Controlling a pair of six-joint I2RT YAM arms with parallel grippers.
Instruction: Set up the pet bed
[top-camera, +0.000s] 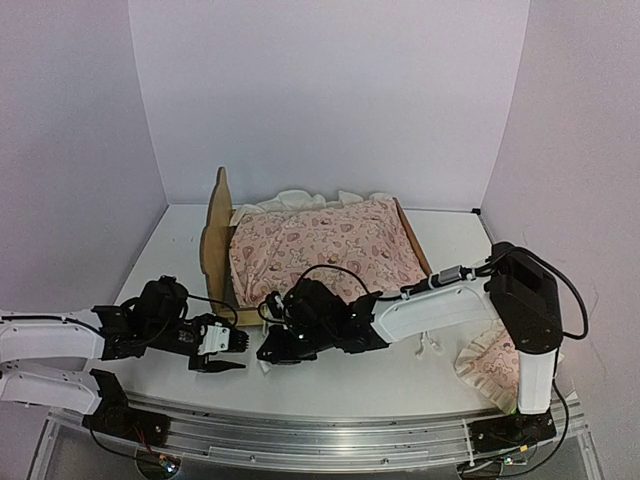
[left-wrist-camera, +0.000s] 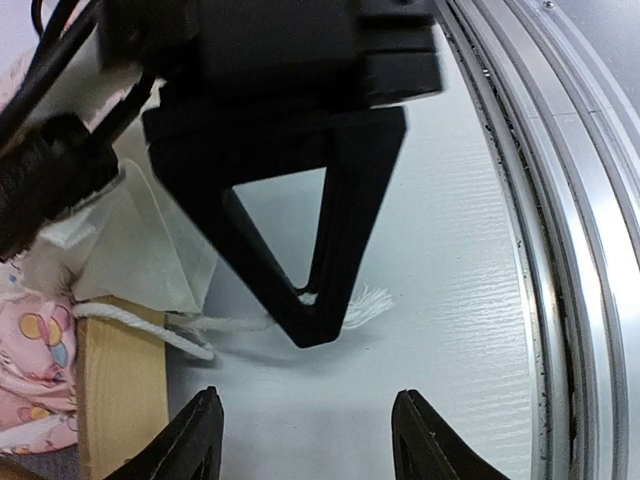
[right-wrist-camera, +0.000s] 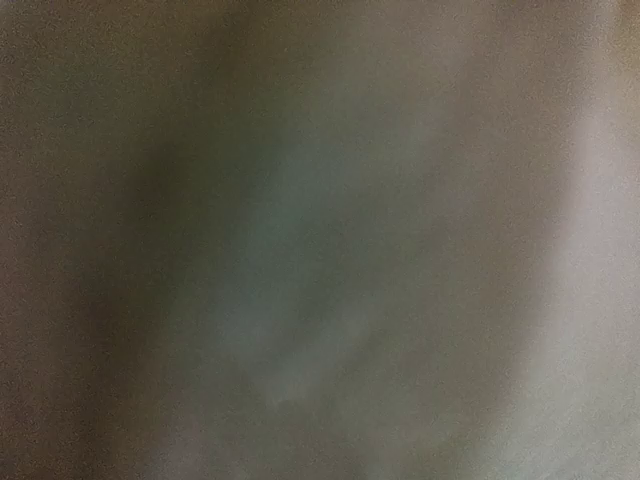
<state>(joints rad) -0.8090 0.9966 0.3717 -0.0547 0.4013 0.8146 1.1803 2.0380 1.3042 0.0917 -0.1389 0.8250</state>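
- The bed (top-camera: 214, 232) sits toward the back of the table (top-camera: 380, 385), about mid-width, with its long axis running left to right across the table.
- Its scalloped headboard stands upright at the left end, so the bed points to the arms' left. A low wooden board closes the right end.
- A pink printed cover (top-camera: 320, 245) lies over the bed, with cream ruffle showing along the back edge.
- A small pink pillow (top-camera: 490, 368) lies well apart at the near right, beside the right arm's base.
- The right gripper (top-camera: 266, 354) reaches across to the bed's near left corner. The left gripper (top-camera: 235, 353) faces it from just beside.
- From above, the black fingers blur together, and what lies between them is too small to tell.
- The left wrist view settles it. The right gripper's tips are clenched together on a white cord (left-wrist-camera: 240, 322) that trails from the bed's wooden corner, its frayed end sticking out past the tips.
- The same view shows the left gripper's own fingers (left-wrist-camera: 205, 435) spread apart, with nothing between them but bare tabletop.
- The right wrist view is a grey-brown blur, and nothing can be made out there.
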